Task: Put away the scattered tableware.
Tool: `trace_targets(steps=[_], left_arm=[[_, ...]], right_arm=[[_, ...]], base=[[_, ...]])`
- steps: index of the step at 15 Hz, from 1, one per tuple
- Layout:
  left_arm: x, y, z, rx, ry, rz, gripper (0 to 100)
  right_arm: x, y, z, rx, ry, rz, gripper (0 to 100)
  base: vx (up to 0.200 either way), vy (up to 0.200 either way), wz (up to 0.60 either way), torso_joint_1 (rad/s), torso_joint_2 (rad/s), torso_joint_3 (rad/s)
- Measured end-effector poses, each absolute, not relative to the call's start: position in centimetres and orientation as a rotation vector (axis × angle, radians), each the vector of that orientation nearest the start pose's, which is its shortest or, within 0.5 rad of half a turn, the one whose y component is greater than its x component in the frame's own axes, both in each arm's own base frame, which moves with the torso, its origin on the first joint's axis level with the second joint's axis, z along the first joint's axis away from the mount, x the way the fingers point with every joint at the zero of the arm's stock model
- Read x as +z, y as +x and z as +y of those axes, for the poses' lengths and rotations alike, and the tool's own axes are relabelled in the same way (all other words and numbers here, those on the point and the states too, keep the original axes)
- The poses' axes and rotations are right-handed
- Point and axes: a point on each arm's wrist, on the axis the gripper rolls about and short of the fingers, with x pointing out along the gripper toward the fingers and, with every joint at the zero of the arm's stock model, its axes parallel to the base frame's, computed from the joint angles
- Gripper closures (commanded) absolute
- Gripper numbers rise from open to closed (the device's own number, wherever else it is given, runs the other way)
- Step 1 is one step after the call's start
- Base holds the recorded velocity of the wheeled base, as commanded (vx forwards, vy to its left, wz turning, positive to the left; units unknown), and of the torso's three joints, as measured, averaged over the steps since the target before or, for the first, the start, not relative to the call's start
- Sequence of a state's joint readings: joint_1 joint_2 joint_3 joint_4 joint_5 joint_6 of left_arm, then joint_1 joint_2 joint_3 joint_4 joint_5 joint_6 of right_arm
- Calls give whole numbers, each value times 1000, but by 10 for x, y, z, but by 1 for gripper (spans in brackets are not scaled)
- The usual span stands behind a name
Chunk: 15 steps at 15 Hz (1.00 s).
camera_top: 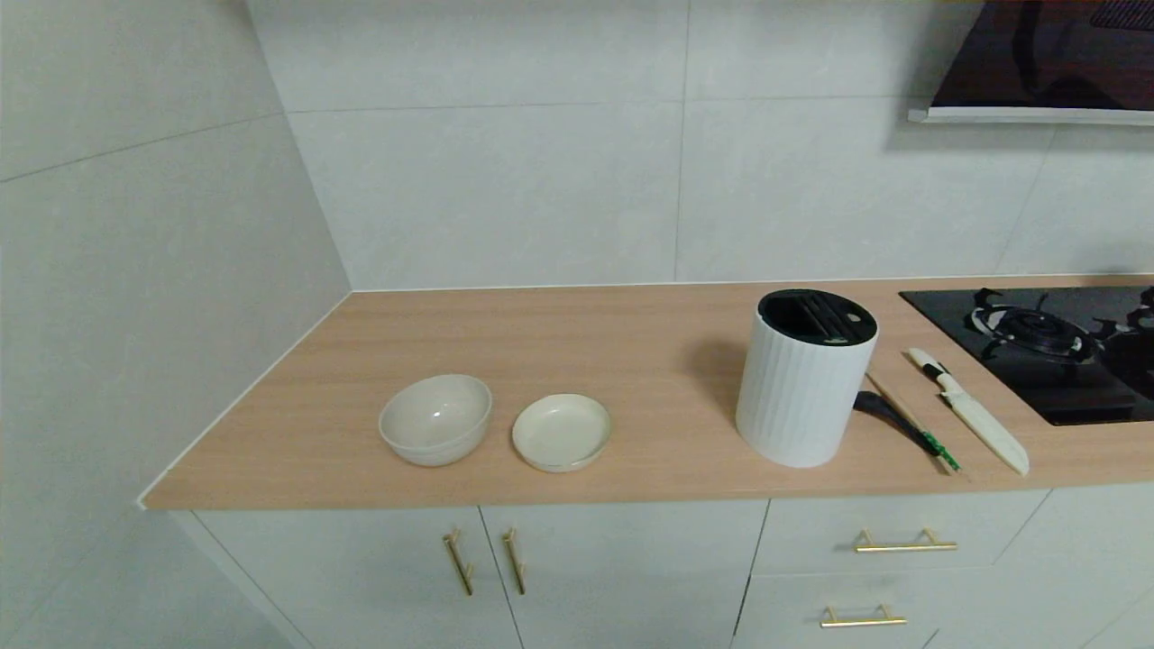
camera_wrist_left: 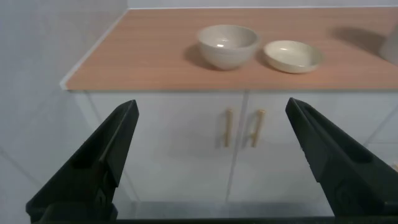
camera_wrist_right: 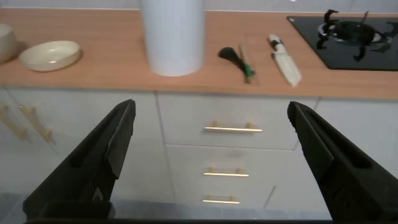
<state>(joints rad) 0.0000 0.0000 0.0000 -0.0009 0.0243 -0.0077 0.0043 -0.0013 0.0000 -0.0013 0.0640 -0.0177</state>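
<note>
On the wooden countertop (camera_top: 631,342) sit a cream bowl (camera_top: 436,419) and a shallow cream dish (camera_top: 561,432) side by side. A white ribbed holder (camera_top: 804,388) with a black slotted top stands to their right. Beside it lie a black spoon, a green-tipped chopstick (camera_top: 906,413) and a white knife (camera_top: 969,410). My left gripper (camera_wrist_left: 211,155) is open, held below the counter's front, facing the bowl (camera_wrist_left: 227,45) and dish (camera_wrist_left: 292,55). My right gripper (camera_wrist_right: 211,155) is open too, low before the drawers, facing the holder (camera_wrist_right: 173,36), spoon (camera_wrist_right: 236,58) and knife (camera_wrist_right: 285,60).
A black gas hob (camera_top: 1046,347) occupies the counter's right end, under a range hood (camera_top: 1037,63). Tiled walls close the back and left. White cabinet doors with gold handles (camera_top: 487,559) and drawers (camera_top: 902,543) lie below the counter.
</note>
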Motion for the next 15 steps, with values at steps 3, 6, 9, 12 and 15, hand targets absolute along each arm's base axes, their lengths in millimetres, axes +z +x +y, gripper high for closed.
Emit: trace_targets(steps=[3, 6, 9, 12, 15], left_arm=[[76, -23, 1, 24, -7, -2, 0], [76, -23, 1, 24, -7, -1, 0], [76, -23, 1, 24, -7, -1, 0], [76, -23, 1, 24, -7, -1, 0], [76, -23, 1, 24, -7, -1, 0]], right_arm=[[76, -23, 1, 68, -18, -3, 0], [76, -23, 1, 68, -18, -3, 0], [76, -23, 1, 68, -18, -3, 0], [76, -23, 1, 68, -18, -3, 0], [76, -23, 1, 68, -18, -3, 0]], base=[[0, 200, 0, 9, 6, -1], [0, 200, 0, 1, 1, 2], [0, 200, 0, 1, 2, 2], [0, 200, 0, 5, 4, 5], [0, 133, 0, 0, 0, 2]])
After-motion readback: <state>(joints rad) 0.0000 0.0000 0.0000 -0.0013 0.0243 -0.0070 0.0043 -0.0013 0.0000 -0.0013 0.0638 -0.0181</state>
